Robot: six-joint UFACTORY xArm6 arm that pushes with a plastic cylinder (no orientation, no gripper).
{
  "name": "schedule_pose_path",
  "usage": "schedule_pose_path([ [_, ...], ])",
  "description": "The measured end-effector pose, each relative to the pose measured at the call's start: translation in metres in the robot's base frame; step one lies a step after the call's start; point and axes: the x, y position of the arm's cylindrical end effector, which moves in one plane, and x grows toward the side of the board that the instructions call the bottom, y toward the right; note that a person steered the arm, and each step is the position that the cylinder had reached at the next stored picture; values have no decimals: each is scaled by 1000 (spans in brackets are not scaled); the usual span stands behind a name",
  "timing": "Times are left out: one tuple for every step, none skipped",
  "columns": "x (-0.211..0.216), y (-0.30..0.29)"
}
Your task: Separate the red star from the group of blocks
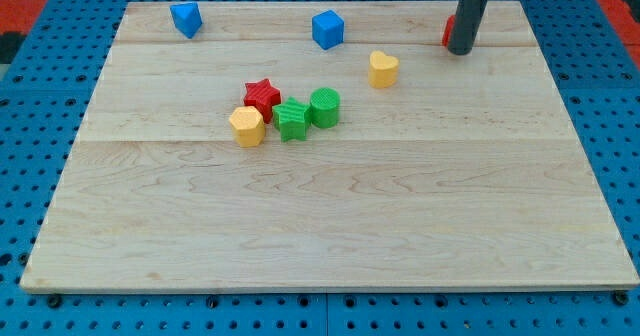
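Resting near the table's (330, 236) centre, the red star (262, 96) touches a yellow hexagonal block (246, 126) and green star (292, 120), with a green cylinder (324, 107) alongside. My tip (461, 50) stands well apart at the view's top right, beside a partly hidden red block (448, 32). No jaws fitted.

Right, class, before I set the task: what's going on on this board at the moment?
A robot arm is meant to push the red star away from its cluster. The star sits packed with a yellow block, a green star and a green cylinder near the board's middle. My tip is far off at the view's top right, beside a partly hidden red block, touching nothing in the cluster. So the star is not yet separated.
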Motion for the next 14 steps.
schedule_pose_path([
  [-6, 12],
  [5, 22],
  [4, 43],
  [2, 45],
  [-1, 44],
  [-5, 15],
  [-1, -40],
  [28, -114],
  [51, -152],
  [62, -183],
  [76, -215],
  [108, -221],
  [110, -268],
  [103, -327],
])
